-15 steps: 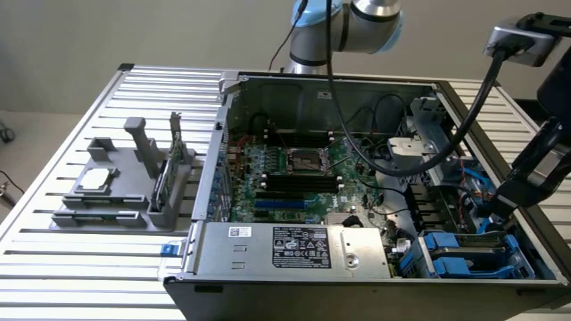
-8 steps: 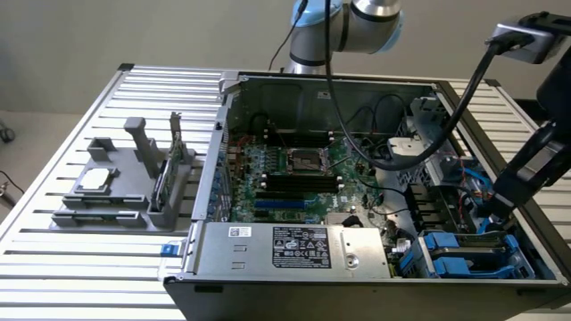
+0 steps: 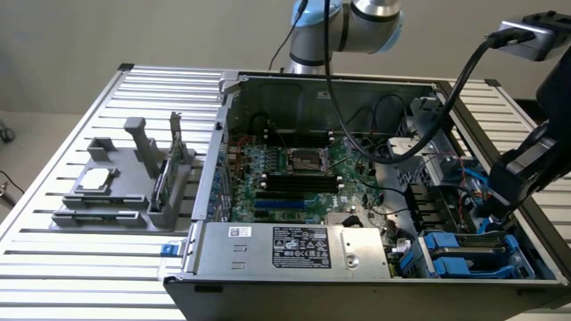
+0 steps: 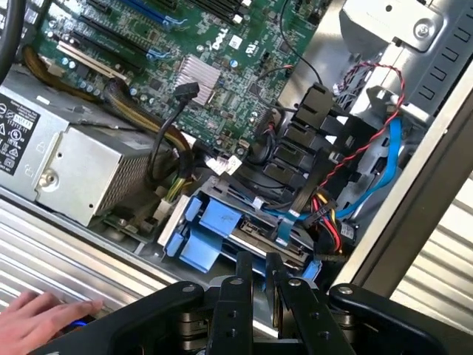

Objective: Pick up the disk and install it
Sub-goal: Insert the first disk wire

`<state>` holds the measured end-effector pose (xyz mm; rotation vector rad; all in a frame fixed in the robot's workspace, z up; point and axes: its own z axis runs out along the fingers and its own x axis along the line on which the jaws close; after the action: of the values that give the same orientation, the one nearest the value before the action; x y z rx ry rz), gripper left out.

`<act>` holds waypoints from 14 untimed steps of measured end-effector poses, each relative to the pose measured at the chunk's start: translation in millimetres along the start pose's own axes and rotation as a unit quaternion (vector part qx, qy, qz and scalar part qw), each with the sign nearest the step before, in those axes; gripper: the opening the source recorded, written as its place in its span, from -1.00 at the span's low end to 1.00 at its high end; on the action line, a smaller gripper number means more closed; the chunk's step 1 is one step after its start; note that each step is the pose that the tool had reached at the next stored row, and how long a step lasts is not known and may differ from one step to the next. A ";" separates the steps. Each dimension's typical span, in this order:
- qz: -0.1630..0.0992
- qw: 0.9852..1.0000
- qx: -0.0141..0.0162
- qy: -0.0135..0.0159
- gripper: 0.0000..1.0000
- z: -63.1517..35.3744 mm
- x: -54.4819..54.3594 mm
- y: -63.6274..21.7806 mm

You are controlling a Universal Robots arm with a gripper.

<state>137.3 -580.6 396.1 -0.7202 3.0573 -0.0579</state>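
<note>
In the exterior view, a black computer case lies open on its side on a silver slatted metal table. The green motherboard faces up and a silver power supply box with a dark label sits along the case's near edge. The disk, a silver-grey drive in a bright blue plastic carrier, lies in the drive bay at the case's near corner on the exterior view's right. So it appears to be picked up and placed already, though I cannot say whether it is pushed fully home. The dark gripper on the grey and blue arm hangs over that corner, just above the bay. Near the table's edge on the exterior view's left, a grey plastic fixture holds a small square silver chip and a thin green circuit card, both well apart from the case. Behind is a plain beige wall. In the wrist view, the gripper meets the disk's edge inside the bay, beside red, black and blue cables. I cannot tell whether the claw is clamped on the carrier or merely resting against it. A person's hand lies on the table just beside the case.
</note>
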 end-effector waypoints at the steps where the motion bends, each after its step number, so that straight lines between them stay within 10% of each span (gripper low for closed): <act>1: 0.008 1.000 0.000 0.000 -0.55 0.0 0.0 0.0; 8: 0.067 0.998 -0.001 0.002 -0.55 0.5 0.0 0.0; 14: 0.121 0.993 -0.001 0.004 -0.55 1.3 0.0 0.0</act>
<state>137.3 -580.6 394.9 -0.3445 3.1263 -0.0569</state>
